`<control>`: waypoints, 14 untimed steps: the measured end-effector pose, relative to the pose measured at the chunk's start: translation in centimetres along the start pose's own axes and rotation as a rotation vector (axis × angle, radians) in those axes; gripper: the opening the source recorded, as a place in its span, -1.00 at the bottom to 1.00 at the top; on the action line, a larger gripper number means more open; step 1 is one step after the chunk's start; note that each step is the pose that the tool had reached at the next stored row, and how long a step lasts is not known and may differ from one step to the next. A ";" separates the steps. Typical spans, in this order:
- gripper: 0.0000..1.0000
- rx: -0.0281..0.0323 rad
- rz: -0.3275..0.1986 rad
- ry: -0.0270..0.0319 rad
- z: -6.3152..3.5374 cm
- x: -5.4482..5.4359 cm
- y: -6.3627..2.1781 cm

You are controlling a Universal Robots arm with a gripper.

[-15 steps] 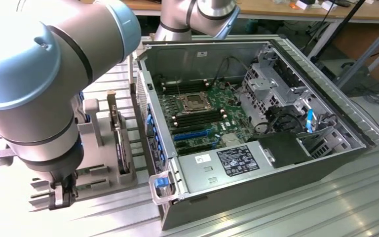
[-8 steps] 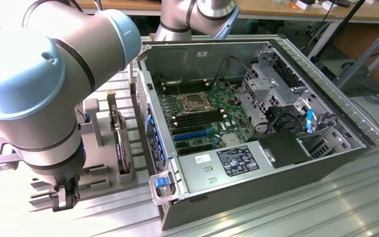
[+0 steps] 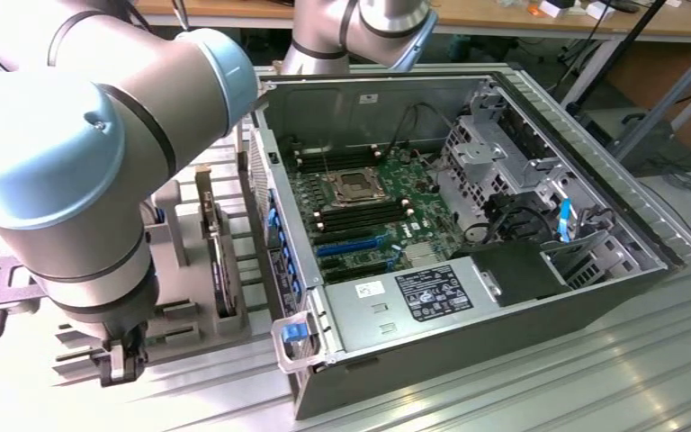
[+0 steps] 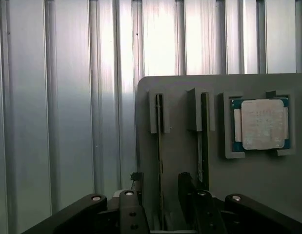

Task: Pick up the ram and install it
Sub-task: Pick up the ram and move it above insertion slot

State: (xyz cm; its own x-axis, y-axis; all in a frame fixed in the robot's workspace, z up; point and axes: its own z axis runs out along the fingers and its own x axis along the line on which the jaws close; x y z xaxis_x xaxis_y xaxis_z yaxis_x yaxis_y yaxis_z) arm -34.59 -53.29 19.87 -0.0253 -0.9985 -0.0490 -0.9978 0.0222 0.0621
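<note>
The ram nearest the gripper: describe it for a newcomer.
On the ribbed metal table lies a grey holder plate carrying a silver-topped processor. The ram stands edge-on in a slot, in line with the open gripper. Unlike its twin, it is the board farther from the processor.

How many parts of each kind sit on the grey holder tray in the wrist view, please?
Ram sticks: 2
Processor chip: 1
Total: 3
</note>
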 end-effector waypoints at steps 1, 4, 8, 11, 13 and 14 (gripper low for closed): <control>-0.16 -0.0002 0.000 0.0002 0.06 0.0 -0.01; -0.16 0.0000 0.000 0.0000 0.10 -0.2 -0.01; -0.19 -0.0002 0.000 0.0002 0.11 -0.2 0.00; -0.33 0.0000 0.000 0.0000 0.12 -0.2 0.00; -0.36 -0.0001 0.000 0.0001 0.12 -0.2 0.00; -0.51 -0.0001 0.000 0.0001 0.12 -0.2 0.00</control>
State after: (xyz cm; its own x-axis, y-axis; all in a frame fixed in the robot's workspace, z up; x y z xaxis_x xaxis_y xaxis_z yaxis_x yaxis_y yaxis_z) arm -34.59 -53.08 19.76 -0.0252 -0.9985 -0.0490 -0.9978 0.0221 0.0622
